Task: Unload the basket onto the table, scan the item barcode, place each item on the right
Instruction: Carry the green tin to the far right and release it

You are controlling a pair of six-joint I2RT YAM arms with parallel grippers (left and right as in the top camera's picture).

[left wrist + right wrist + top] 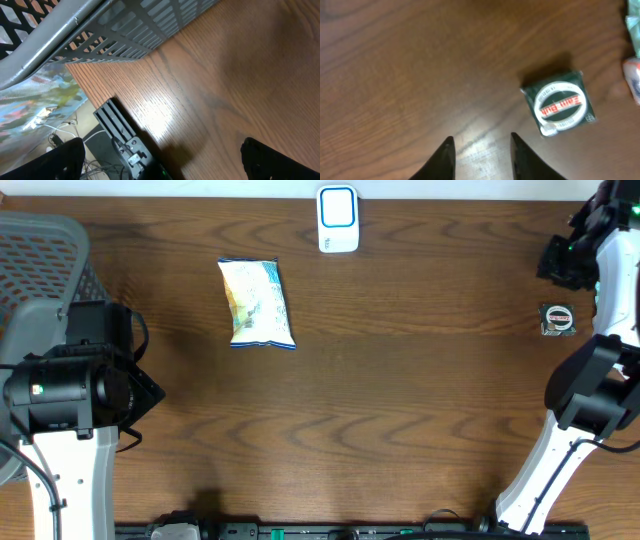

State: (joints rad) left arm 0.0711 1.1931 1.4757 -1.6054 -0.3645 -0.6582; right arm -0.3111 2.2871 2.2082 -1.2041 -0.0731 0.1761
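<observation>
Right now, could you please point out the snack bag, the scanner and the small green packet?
snack bag point(257, 303): overhead view, middle of the wrapper.
scanner point(337, 212): overhead view, inside its blue-framed face.
small green packet point(560, 106): right wrist view, on the round white label.

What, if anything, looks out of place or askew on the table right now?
Nothing looks spilled or damaged. The small green box sits well away from the scanner, off on the right side. The snack bag lies flat, slightly tilted. The right claw is beside the box and holds nothing.
</observation>
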